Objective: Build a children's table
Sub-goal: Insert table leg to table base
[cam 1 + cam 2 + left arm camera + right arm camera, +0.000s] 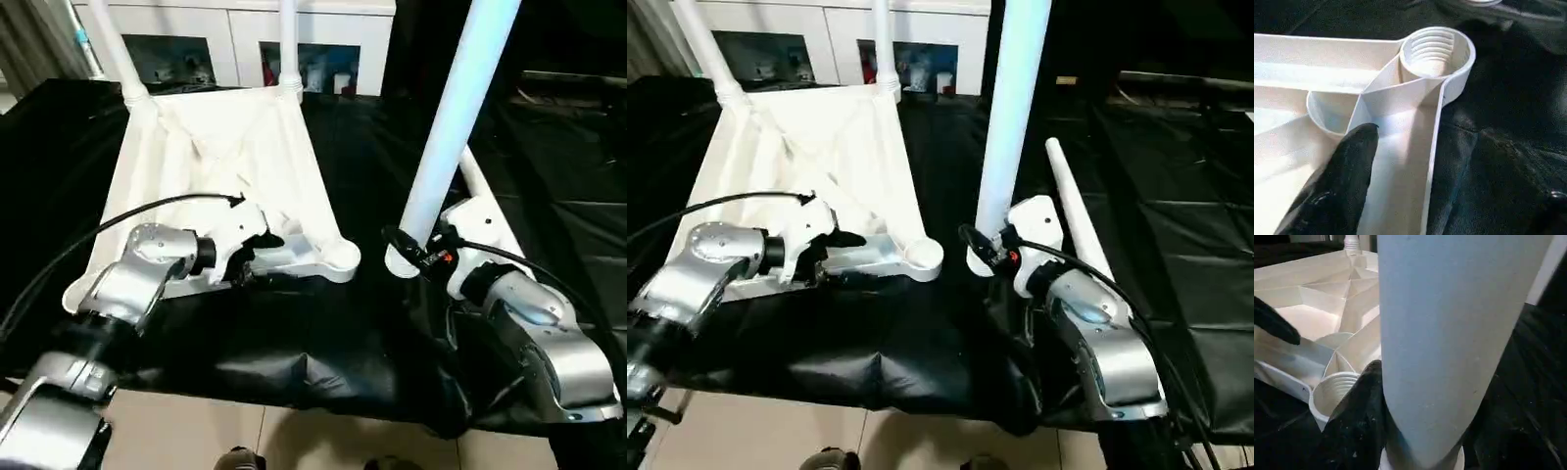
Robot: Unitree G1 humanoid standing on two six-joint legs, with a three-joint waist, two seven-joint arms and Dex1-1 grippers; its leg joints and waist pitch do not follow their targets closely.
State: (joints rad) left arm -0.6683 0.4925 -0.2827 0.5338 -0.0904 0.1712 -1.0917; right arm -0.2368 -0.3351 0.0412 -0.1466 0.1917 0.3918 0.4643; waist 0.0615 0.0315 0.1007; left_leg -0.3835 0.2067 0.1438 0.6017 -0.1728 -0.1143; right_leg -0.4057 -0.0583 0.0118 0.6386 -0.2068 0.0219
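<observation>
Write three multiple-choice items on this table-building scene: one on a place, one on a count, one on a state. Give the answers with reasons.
1. Where is the empty threaded socket?
A. the tabletop's near corner, by the held leg
B. a far corner
C. the tabletop's centre

2. How many legs already stand in the tabletop?
A. none
B. two
C. four

3. What is the right gripper doing?
A. hanging open
B. gripping an upright leg
C. pressing the cloth

Answers:
1 A, the open socket faces the held leg across the black cloth.
2 B, two legs rise from the far corners.
3 B, its fingers clamp the leg near its flared end.
</observation>
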